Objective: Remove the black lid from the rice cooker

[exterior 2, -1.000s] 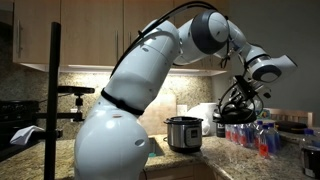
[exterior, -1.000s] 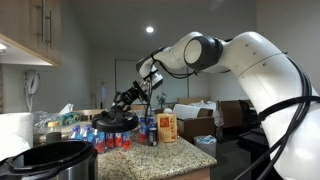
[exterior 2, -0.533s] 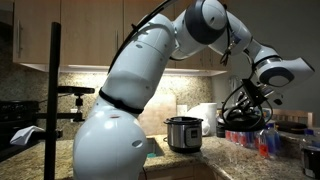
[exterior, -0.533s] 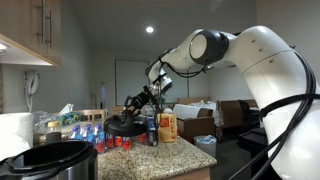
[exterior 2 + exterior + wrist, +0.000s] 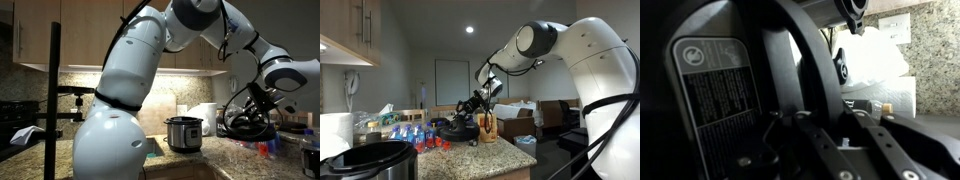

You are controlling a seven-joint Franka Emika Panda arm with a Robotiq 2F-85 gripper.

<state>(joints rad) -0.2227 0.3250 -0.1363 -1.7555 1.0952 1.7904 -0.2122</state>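
In an exterior view you are holding the black lid [image 5: 453,127] at mid-frame with the gripper [image 5: 466,112] closed on its top, well apart from the uncovered rice cooker [image 5: 372,158] at lower left, likely hanging it low above the countertop [image 5: 485,160] for setting down.

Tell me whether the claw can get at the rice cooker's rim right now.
Probably not. The claw is shut on the lid, holding it up far along the counter from the cooker, so its grip is taken. The cooker's open top has nothing over it, though.
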